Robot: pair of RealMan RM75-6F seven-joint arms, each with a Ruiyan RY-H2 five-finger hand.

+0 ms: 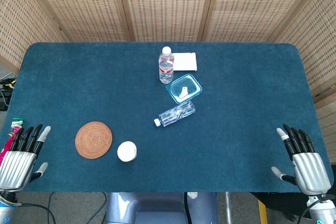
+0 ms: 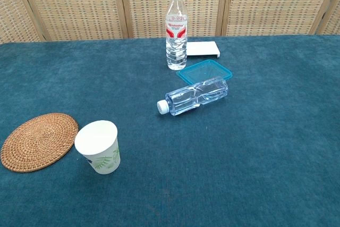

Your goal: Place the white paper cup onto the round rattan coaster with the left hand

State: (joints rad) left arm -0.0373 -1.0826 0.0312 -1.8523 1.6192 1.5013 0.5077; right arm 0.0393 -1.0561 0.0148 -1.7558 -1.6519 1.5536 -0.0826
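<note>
A white paper cup [image 1: 127,151] with a green leaf print [image 2: 98,146] stands upright on the blue table, just right of the round rattan coaster [image 1: 93,139] [image 2: 37,141], apart from it. My left hand [image 1: 22,156] hovers above the table's front left corner, fingers spread, holding nothing, well left of the coaster. At the front right corner my right hand [image 1: 301,158] is likewise spread and empty. Neither hand shows in the chest view.
An upright water bottle [image 1: 166,65] [image 2: 176,28] stands at the back centre beside a white flat box [image 1: 185,62]. A teal lidded container [image 1: 184,88] and a bottle lying on its side [image 1: 176,113] [image 2: 193,95] sit mid-table. Rattan screens close the back.
</note>
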